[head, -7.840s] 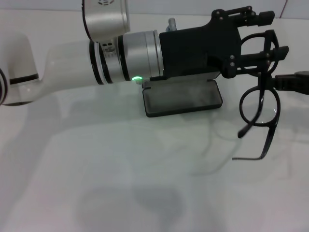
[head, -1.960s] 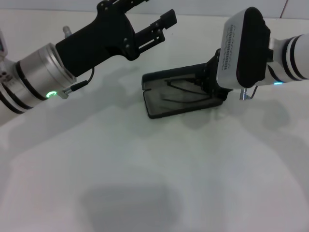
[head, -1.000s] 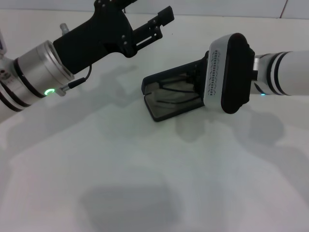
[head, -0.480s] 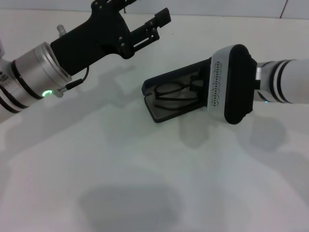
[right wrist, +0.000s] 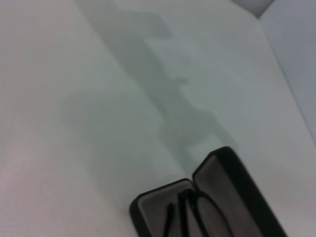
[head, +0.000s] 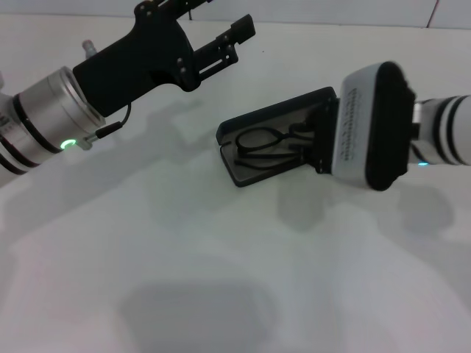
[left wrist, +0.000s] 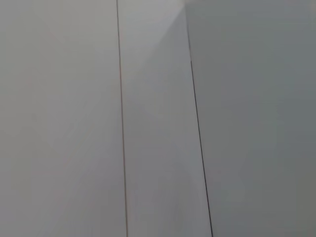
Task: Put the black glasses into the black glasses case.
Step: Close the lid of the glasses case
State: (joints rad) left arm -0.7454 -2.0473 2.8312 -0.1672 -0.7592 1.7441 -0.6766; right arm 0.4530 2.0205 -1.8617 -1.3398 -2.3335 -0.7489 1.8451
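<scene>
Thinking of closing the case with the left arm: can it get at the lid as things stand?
Probably not directly. The right end effector sits at the open black glasses case, over the black glasses. The left end effector hovers apart, behind it.

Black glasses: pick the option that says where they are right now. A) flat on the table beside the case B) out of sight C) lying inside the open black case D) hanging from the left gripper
C: the black glasses lie on the lining of the open black glasses case.
</scene>
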